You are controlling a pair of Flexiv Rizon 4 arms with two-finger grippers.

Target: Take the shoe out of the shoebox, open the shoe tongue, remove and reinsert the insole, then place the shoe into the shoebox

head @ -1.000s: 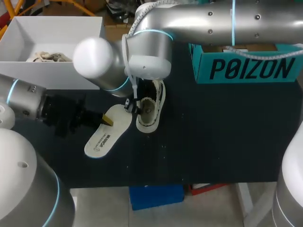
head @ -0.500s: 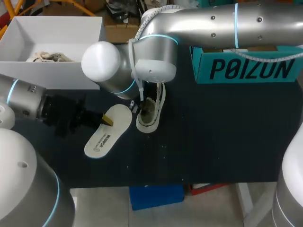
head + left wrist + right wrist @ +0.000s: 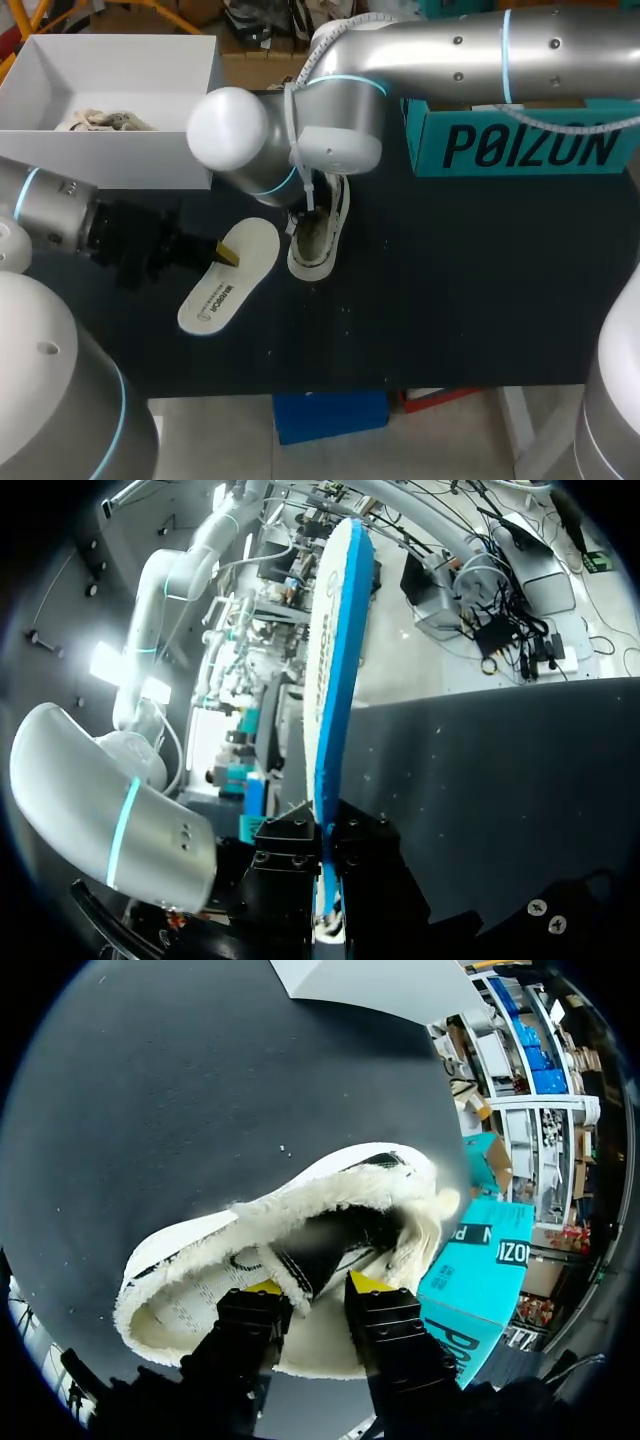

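Pinching one white insole (image 3: 222, 285) by its side edge, the left gripper (image 3: 228, 254) is clamped narrow on it. The insole slants toward 7 o'clock, just beside the shoe. In the left wrist view it stands edge-on, its blue rim showing. One cream, fleece-lined shoe (image 3: 318, 250) lies on the dark worktop (image 3: 460, 290) near the middle, its heel toward 6 o'clock. The right gripper (image 3: 315, 1285) hangs right over the shoe's mouth, its fingers a narrow gap apart, with the dark-striped tongue (image 3: 298, 1265) running up between them. Two boxes stand at the far edge: a white box (image 3: 120, 165) at 10 o'clock holding a second cream shoe (image 3: 95, 121), and a teal shoebox (image 3: 520, 145) at 2 o'clock.
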